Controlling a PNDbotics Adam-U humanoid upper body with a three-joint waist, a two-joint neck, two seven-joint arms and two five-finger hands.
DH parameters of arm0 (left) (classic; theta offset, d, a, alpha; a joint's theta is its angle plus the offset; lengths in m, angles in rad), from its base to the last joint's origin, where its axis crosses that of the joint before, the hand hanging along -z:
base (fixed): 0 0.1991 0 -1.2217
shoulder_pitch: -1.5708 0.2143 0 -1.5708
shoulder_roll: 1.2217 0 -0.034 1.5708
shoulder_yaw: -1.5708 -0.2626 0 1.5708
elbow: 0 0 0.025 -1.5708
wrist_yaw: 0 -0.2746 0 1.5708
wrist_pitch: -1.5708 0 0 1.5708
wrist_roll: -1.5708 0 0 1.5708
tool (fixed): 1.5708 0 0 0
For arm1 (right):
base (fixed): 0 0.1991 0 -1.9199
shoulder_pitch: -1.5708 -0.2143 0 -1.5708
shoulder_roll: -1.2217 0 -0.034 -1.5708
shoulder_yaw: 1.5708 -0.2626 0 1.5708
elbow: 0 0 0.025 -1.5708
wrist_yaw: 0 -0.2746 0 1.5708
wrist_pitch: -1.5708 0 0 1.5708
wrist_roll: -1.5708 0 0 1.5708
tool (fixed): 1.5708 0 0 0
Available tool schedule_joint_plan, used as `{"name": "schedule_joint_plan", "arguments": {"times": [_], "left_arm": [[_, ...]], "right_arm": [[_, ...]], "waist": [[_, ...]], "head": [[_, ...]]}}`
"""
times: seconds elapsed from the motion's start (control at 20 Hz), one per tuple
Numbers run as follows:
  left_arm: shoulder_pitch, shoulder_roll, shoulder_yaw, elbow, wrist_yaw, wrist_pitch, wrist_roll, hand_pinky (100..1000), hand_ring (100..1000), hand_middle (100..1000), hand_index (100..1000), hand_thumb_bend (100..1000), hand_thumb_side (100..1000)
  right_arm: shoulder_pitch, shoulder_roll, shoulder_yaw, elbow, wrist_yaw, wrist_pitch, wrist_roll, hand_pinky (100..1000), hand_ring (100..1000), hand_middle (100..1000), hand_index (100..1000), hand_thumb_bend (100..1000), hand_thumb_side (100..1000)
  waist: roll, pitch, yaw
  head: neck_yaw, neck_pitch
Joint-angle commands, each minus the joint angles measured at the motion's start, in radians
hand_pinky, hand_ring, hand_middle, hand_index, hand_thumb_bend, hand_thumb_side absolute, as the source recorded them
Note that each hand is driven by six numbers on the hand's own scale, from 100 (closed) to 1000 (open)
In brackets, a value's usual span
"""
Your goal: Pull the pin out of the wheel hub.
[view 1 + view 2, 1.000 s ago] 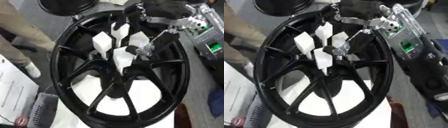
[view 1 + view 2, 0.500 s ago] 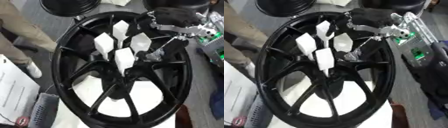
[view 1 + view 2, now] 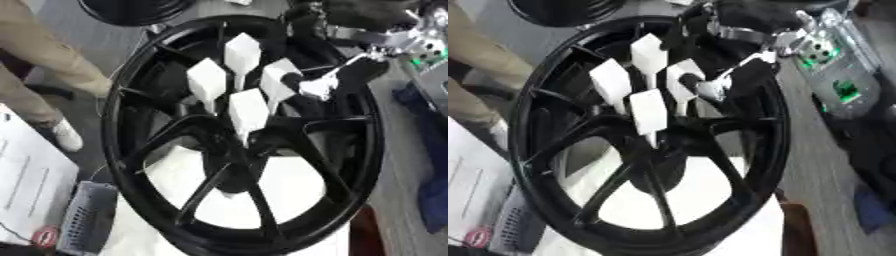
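Grey floor is seen round a black wheel hub (image 3: 254,145), which is propped on a white surface (image 3: 219,205), with a second dark wheel (image 3: 136,10) behind it and a person's trouser leg (image 3: 39,55) at the left edge. Four white pins (image 3: 248,111) are set upright in the hub's centre. The right hand (image 3: 319,86) is brought in from the upper right, touching the rightmost pin (image 3: 278,82); its fingers are not clenched round it.
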State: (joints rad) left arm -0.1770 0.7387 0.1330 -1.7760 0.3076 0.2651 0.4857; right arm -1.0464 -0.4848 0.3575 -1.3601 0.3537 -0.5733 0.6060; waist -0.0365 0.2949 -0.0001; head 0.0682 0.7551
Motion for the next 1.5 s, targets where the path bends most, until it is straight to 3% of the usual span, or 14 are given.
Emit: {"name": "schedule_joint_plan", "arguments": {"times": [0.05,0.45,0.75,1.1,1.5], "left_arm": [[-0.013,0.040,0.010,-0.012,-0.007,-0.001,-0.004,694,788,558,713,820,547],[-0.021,0.041,0.008,-0.014,-0.006,-0.001,-0.007,695,789,559,713,816,547],[-0.026,0.042,0.007,-0.014,-0.006,-0.001,-0.008,696,789,559,714,811,548],[-0.033,0.042,0.006,-0.017,-0.002,-0.002,-0.010,697,789,560,713,807,549],[-0.040,0.040,0.002,-0.017,0.003,-0.002,-0.014,697,791,560,713,802,551]], "right_arm": [[-0.045,-0.057,-0.013,0.069,-0.059,-0.277,0.285,822,743,759,850,198,605],[-0.067,-0.092,0.033,0.108,-0.174,-0.306,0.301,823,743,754,864,255,597],[-0.064,-0.100,0.055,0.109,-0.186,-0.320,0.301,829,746,758,870,268,604],[-0.050,-0.125,0.098,0.065,-0.227,-0.334,0.301,835,752,762,872,275,611],[-0.031,-0.149,0.145,0.036,-0.230,-0.334,0.301,836,750,747,864,264,620]], "waist": [[0.003,-0.026,0.004],[-0.006,-0.023,0.015],[-0.010,-0.020,0.021],[-0.011,-0.018,0.027],[-0.013,-0.018,0.039]], "head": [[-0.005,0.014],[-0.010,0.015],[-0.013,0.010],[-0.060,-0.023],[-0.068,-0.014]]}}
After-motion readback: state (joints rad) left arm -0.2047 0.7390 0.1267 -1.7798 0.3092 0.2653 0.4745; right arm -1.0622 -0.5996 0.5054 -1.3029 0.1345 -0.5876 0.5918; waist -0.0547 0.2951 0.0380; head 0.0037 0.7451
